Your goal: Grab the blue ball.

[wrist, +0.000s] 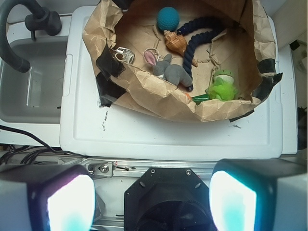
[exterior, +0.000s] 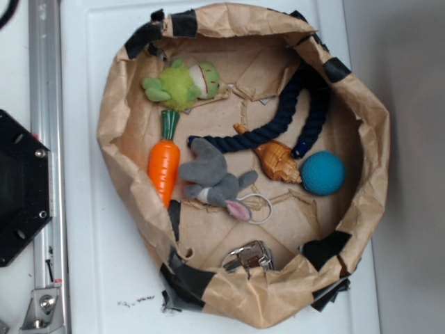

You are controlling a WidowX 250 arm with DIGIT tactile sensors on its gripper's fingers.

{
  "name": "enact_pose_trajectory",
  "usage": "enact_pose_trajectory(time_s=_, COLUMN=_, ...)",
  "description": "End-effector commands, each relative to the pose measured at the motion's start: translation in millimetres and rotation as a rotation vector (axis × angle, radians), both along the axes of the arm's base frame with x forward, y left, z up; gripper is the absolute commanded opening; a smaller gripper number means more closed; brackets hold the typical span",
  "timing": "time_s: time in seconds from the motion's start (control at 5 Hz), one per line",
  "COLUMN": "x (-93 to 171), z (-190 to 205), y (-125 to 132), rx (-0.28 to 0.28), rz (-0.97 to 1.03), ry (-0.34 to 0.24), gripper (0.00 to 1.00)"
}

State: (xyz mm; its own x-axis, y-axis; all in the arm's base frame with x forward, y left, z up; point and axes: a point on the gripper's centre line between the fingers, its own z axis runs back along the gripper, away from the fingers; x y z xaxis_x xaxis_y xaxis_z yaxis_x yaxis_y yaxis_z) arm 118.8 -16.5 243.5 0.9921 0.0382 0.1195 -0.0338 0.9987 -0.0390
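Reaching is the step in hand, and nothing is held yet. In the wrist view the gripper [wrist: 151,202] sits well back from the paper-walled bin [wrist: 144,89], its 2 fingers [wrist: 67,204] spread wide with empty space between them. The blue ball [wrist: 168,18] lies far ahead of the tool, against the bin's far wall and slightly right of the tool's centre line. Just nearer than the ball is the brown shell toy [wrist: 175,42], touching or almost touching it, with the dark navy rope [wrist: 192,45] to its right. A clean grab likely means travelling forward over the near wall, centring above the ball, then descending with the jaws clear of the shell and the wall.
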Motion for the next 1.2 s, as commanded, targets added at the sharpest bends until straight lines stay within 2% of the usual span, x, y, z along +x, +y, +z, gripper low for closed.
enact_pose_trajectory(time_s=0.0, x=0, z=0, y=0, rx=0.0, rz=0.0, ry=0.0, gripper=1.0)
enact_pose_trajectory(time_s=0.2, x=50, z=-37, y=13, rx=0.081, rz=-0.056, ry=-0.249, gripper=1.0)
enact_pose_trajectory(time_s=0.4, x=104, z=-57, y=22, rx=0.088, rz=-0.071, ry=-0.367, gripper=1.0)
enact_pose_trajectory(time_s=0.6, x=152, z=-87, y=31, rx=0.069, rz=-0.102, ry=-0.399, gripper=1.0)
enact_pose_trajectory(time_s=0.8, x=188, z=-131, y=42, rx=0.057, rz=-0.133, ry=-0.339, gripper=1.0)
enact_pose_trajectory(time_s=1.0, x=208, z=-152, y=48, rx=0.039, rz=-0.152, ry=-0.316, gripper=1.0)
